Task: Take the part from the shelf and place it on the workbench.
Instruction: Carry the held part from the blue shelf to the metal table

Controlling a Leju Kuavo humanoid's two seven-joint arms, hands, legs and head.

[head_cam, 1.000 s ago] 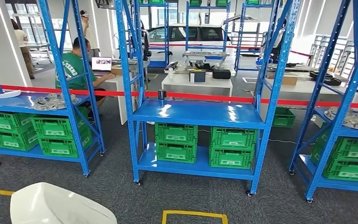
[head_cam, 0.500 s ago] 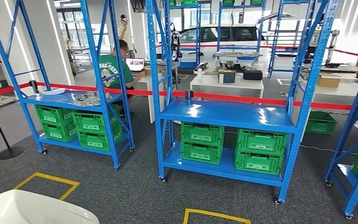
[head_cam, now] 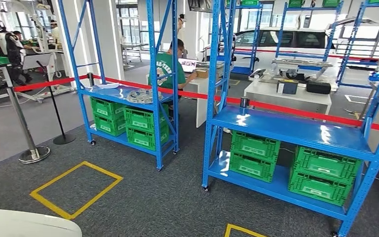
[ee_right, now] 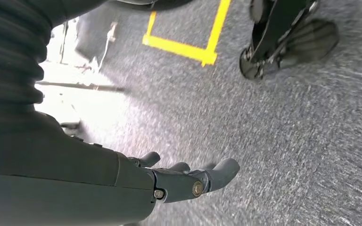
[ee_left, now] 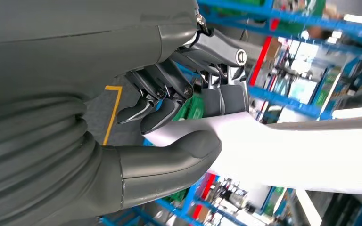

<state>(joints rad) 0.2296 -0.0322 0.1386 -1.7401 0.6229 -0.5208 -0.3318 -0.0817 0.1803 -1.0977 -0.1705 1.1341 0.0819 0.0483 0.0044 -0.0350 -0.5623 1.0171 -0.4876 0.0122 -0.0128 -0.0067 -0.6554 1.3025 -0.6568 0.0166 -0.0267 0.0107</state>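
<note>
Left hand (ee_left: 179,122) grips the white part (ee_left: 301,150), its length running out from the fingers.

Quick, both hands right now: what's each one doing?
Left hand: holding the white part, thumb on one face, fingers on the other.
Right hand: holds nothing, fingers apart, above the grey carpet.

Right hand over grey carpet

The right hand (ee_right: 188,181) hangs empty, its fingers (ee_right: 224,170) loosely extended and apart above the grey carpet (ee_right: 287,141). A yellow floor marking (ee_right: 188,49) lies toward twelve o'clock; a bright glare patch (ee_right: 89,108) sits at nine o'clock.
</note>
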